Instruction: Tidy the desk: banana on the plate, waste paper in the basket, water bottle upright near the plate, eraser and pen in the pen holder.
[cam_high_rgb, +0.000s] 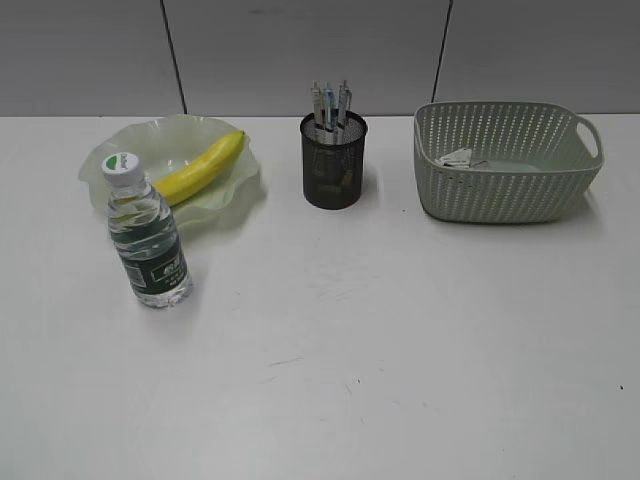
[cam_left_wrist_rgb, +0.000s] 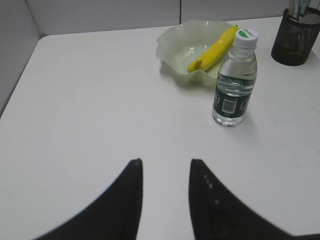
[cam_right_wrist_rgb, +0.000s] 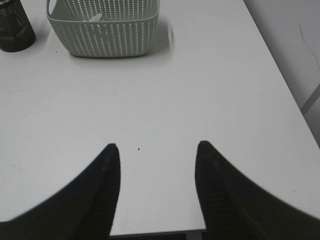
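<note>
Judging from how things lie, nothing is left but to keep the empty, spread left gripper (cam_left_wrist_rgb: 165, 167) and right gripper (cam_right_wrist_rgb: 157, 150) near and clear: banana (cam_high_rgb: 200, 168) on the plate (cam_high_rgb: 120, 150), bottle (cam_high_rgb: 146, 240) upright beside it, paper (cam_high_rgb: 458, 158) in the basket (cam_high_rgb: 500, 195), pens (cam_high_rgb: 331, 103) in the holder (cam_high_rgb: 334, 165), eraser unseen.

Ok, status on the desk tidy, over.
Left gripper and right gripper open, empty. Banana on plate, water bottle upright beside it. Nothing in the way.
</note>
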